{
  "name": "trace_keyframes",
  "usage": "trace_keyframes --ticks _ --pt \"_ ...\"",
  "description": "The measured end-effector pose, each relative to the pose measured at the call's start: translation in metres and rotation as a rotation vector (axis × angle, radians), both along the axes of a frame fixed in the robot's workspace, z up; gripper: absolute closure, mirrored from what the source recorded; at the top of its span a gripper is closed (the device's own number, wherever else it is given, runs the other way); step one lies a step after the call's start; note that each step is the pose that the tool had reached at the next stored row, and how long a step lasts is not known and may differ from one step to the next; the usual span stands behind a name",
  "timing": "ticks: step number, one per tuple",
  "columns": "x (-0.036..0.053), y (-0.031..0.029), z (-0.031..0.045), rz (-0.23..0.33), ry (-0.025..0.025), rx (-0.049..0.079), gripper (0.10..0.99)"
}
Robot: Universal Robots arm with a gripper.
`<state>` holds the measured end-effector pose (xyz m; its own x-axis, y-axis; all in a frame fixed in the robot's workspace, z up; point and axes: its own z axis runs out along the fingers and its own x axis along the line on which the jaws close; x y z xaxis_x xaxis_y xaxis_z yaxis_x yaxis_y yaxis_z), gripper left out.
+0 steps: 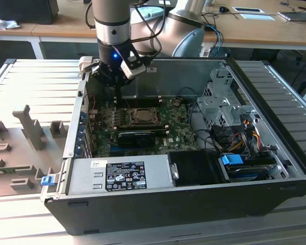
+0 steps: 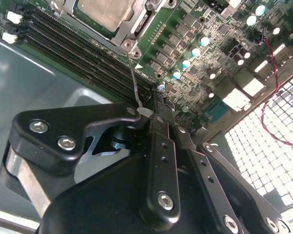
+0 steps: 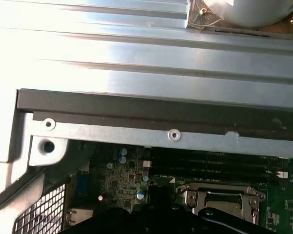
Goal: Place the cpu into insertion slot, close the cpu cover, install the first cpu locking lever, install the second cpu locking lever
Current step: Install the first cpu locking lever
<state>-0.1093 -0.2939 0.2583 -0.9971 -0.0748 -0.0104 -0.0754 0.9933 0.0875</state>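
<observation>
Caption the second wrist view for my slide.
Gripper pinching a cpu locking lever, with the cpu seated under the closed cpu cover.

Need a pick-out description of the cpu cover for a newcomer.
In the open computer case, find the green motherboard. The cpu cover is the grey metal frame mid-board, beside the long black memory slots; alone there, it has a square cut-out showing the silver cpu.

The exterior view looks down at a slant, from a little way off, across the open computer case [image 1: 158,204] to the motherboard [image 1: 181,130], with the arm [image 1: 112,30] at the far side. The second wrist view peers close along the gripper [image 2: 151,108] onto the board. The first wrist view faces the case's rim [image 3: 136,105], and both wrist views share the socket [image 2: 105,12] [image 3: 219,200] and memory slots [image 2: 78,53].
</observation>
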Motion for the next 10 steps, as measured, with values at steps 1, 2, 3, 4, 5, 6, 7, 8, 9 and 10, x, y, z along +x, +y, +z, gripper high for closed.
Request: trace_keyframes --ticks 1,2,3,4,5,6,7,8,9,10 --pt "0.0000 0.0003 0.0000 0.000 -0.0001 0.000 0.984" --pt "0.0000 0.0004 0.0000 0.000 0.0000 0.000 0.984" --pt "0.0004 0.0005 0.0000 0.000 -0.0001 0.000 0.984" --pt "0.0010 0.0005 0.0000 0.000 0.0000 0.000 0.984" --pt "0.0016 0.0005 -0.0001 0.000 -0.0001 0.000 0.984" --pt "0.0032 0.0005 0.0000 0.000 0.0000 0.000 0.984" --pt "0.0051 0.0005 -0.0001 0.000 -0.0001 0.000 0.984" --pt "0.0061 0.0005 0.0000 0.000 0.0000 0.000 0.984" --pt "0.0076 0.0005 0.0000 0.000 0.0000 0.000 0.984" --pt "0.0089 0.0005 0.0000 0.000 0.0001 0.000 0.984"
